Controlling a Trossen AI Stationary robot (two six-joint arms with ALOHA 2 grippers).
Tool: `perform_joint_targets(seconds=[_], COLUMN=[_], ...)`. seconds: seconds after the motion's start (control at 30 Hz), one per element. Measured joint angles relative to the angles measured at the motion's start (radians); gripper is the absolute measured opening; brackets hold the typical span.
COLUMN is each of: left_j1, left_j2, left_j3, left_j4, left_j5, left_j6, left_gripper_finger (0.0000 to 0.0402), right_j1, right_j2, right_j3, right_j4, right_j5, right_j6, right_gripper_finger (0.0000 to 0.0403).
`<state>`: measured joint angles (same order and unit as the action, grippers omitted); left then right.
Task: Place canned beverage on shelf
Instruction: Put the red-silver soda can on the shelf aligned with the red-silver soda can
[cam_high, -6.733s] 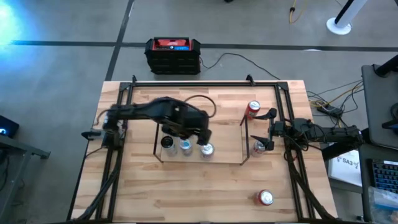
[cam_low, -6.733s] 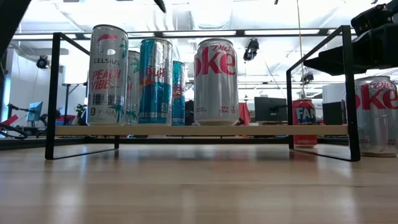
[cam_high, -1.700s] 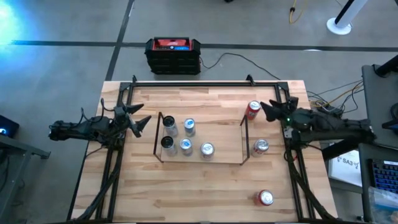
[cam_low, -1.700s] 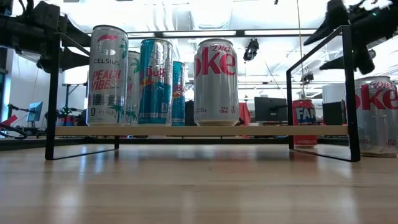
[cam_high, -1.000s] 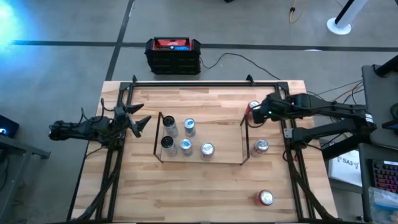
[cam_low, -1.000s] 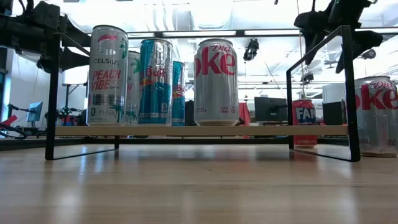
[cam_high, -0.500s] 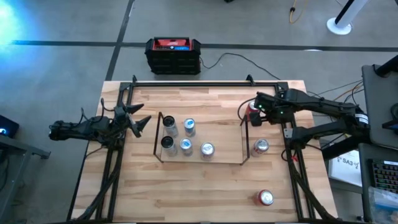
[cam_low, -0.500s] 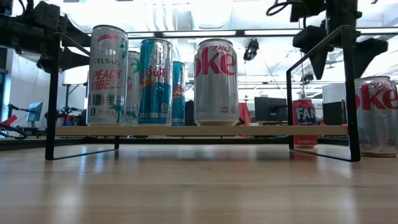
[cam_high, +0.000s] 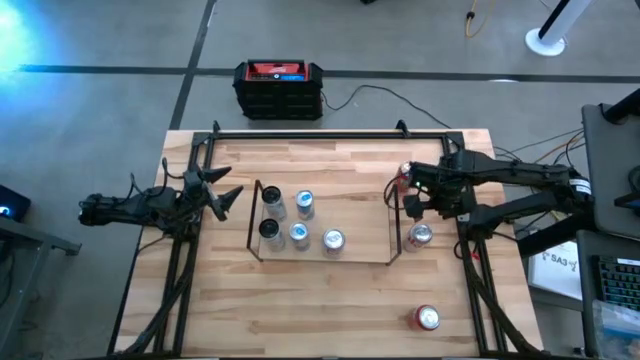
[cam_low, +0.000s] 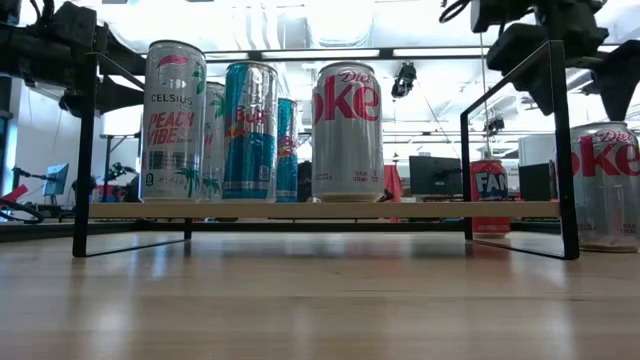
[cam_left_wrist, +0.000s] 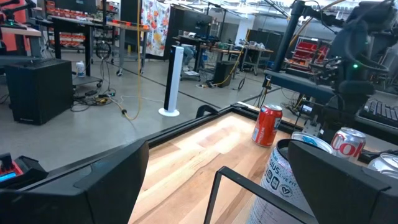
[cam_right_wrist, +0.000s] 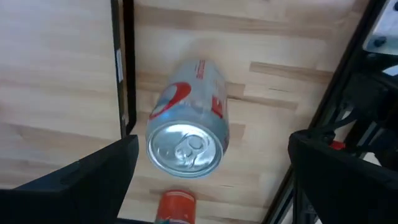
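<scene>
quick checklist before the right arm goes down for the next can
1. Right claw open: ok.
2. Right claw above the silver Diet Coke can standing on the table beside the shelf: ok, can sits between the fingers in the wrist view.
3. Can upright: ok.
4. Free room on the low black-framed wooden shelf: ok, right half bare.
5. Left claw parked at the table's left edge: ok.
6. Clearance from the red can: cannot tell.
</scene>
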<state>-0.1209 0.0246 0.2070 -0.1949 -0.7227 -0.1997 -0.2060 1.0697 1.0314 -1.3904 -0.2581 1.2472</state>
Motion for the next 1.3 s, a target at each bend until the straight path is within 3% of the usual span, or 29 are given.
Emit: perform_joint_targets(seconds=[0.57,0.77,1.3], left_j1=[0.0,0.0,0.0], left_j2=[0.0,0.0,0.0], left_j3=[0.0,0.0,0.0], left_j4=[0.0,0.0,0.0], left_j5=[0.0,0.0,0.0], left_j6=[0.0,0.0,0.0], left_gripper_finger=[0.0368,0.0368,0.0368], right_j1=[0.342,0.352,0.352], right_j2=[0.065,0.091,0.121], right_j3=[-0.005,-0.005,-0.033], right_j4=[0.069,0.096,0.147], right_j5=[0.129,0.19,0.195], right_j6=[0.285,0.324,0.336], right_gripper_finger=[0.0398,0.0398,0.0398])
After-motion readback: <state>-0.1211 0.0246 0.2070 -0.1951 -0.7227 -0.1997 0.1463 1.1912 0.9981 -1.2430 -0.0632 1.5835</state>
